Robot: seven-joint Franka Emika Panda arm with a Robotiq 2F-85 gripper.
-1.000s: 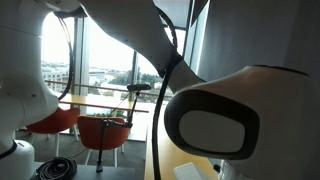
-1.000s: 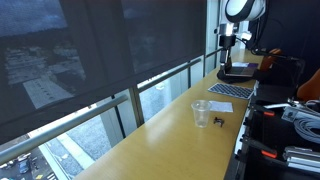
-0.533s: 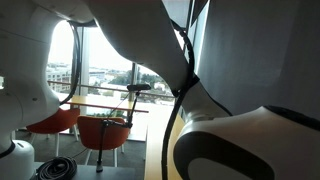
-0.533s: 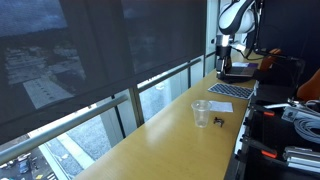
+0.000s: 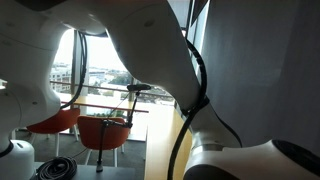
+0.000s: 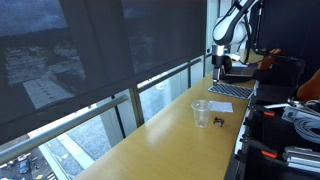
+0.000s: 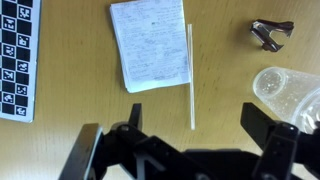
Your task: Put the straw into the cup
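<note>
A thin white straw (image 7: 190,70) lies flat on the wooden counter, along the right edge of a white notepad (image 7: 150,45). A clear plastic cup (image 7: 285,95) stands upright to the straw's right; it also shows in an exterior view (image 6: 200,112). My gripper (image 7: 191,113) is open and empty, hovering above the counter with the straw's near end between its fingers in the picture. In an exterior view the gripper (image 6: 219,57) hangs at the far end of the counter. The straw is too thin to make out there.
A metal staple remover (image 7: 272,33) lies beyond the cup, also seen beside it (image 6: 219,122). A checkerboard sheet (image 7: 15,55) lies left of the notepad. The arm (image 5: 170,70) fills an exterior view; orange chairs (image 5: 100,130) stand behind. Cables and gear (image 6: 295,125) flank the counter.
The arm has swung and lowered the gripper toward the counter's far end. Cup, staple remover and papers have not moved.
</note>
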